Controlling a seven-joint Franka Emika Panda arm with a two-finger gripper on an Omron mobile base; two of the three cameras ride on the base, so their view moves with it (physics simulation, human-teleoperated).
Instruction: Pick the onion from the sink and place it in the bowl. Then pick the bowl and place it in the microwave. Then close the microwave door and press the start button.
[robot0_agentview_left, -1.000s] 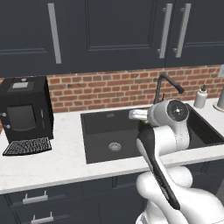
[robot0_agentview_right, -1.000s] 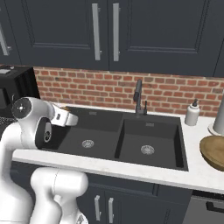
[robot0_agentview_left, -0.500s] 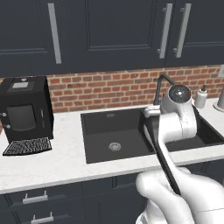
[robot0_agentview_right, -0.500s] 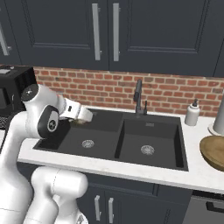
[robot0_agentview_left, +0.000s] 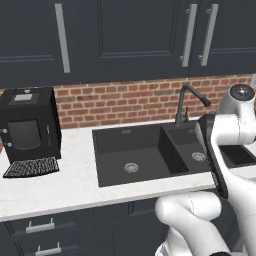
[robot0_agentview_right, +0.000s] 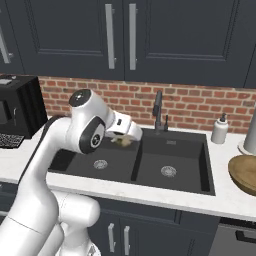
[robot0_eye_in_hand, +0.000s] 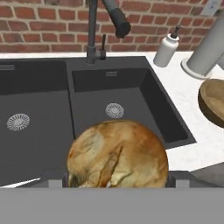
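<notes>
Onion (robot0_eye_in_hand: 117, 154), round, golden-brown and papery, sits clamped in the wide-spread gripper (robot0_agentview_right: 123, 140) above the black sink (robot0_agentview_right: 172, 148); the light-brown wooden bowl (robot0_agentview_right: 245, 173) lies well off to the right.

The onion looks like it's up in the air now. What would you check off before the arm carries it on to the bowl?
1. Onion in the pincer: ok, it sits right at the hand camera, between the tips.
2. Onion lifted out of the sink: ok, both basins lie below it, and each shows a bare drain.
3. Bowl ready to receive: ok, it stands on the counter right of the sink; what shows of its hollow is bare.
4. Path to the bowl: cannot tell for sure; the faucet and soap bottle stand toward the back wall.
5. Firmness of the grip: cannot tell.
</notes>
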